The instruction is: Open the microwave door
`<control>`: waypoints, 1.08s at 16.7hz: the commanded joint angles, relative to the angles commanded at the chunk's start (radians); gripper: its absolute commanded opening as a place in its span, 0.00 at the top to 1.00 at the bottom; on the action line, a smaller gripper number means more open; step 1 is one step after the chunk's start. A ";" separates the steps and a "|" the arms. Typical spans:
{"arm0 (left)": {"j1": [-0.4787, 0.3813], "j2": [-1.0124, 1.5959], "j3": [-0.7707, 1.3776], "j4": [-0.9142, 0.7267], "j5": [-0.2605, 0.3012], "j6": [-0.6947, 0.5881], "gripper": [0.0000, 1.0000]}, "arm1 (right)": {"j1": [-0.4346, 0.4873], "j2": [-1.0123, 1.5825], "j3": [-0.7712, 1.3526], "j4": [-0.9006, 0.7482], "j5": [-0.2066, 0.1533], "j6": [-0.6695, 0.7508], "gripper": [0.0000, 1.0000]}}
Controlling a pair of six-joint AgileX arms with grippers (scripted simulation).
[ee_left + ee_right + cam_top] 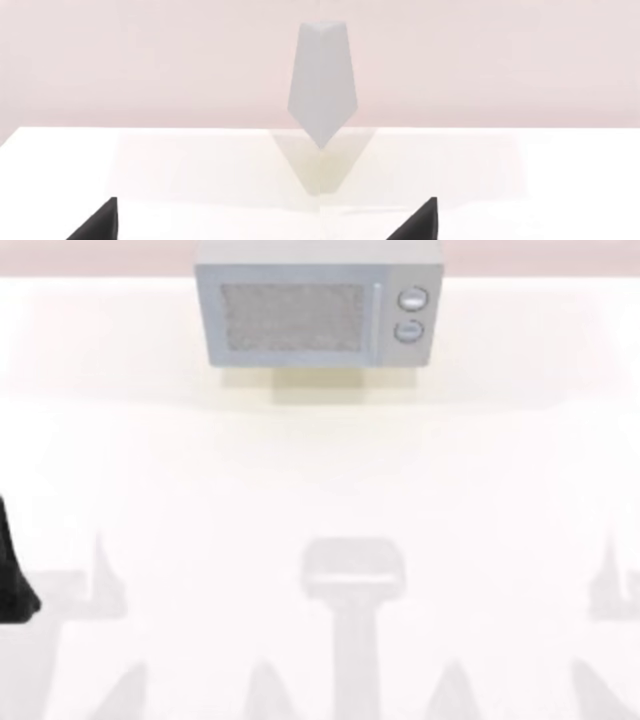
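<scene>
The light-grey microwave (318, 305) stands at the far middle of the table, facing me. Its door (290, 318), with the speckled mesh window, lies flush and shut; the thin handle strip (377, 322) runs along the door's right edge, beside the panel with two round knobs (411, 315). My left arm (12, 585) shows as a dark shape at the table's left edge, far from the oven. A dark tip of my left gripper (102, 222) shows in the left wrist view, with one grey side of the microwave (306, 75) far off. My right gripper (422, 222) shows likewise, with the microwave (335, 80) distant.
The white table (320, 490) stretches from the oven to the near edge. A pale pink wall (150, 60) rises behind it. Faint grey shadows (352, 575) lie across the near part of the table.
</scene>
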State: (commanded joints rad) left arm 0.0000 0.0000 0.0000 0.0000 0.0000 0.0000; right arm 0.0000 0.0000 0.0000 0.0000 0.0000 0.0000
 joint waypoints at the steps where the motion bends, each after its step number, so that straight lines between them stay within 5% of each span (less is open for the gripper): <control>1: 0.000 0.000 0.000 0.000 0.000 0.000 0.00 | 0.000 0.000 0.000 0.000 0.000 0.000 0.00; 7: -0.079 0.157 0.137 -0.024 -0.072 -0.032 0.00 | 0.000 0.000 0.000 0.000 0.000 0.000 0.00; 18: -0.495 1.199 0.951 -0.067 -0.445 -0.264 0.00 | 0.000 0.000 0.000 0.000 0.000 0.000 0.00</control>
State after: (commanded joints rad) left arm -0.4952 1.1988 0.9513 -0.0666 -0.4447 -0.2636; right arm 0.0000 0.0000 0.0000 0.0000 0.0000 0.0000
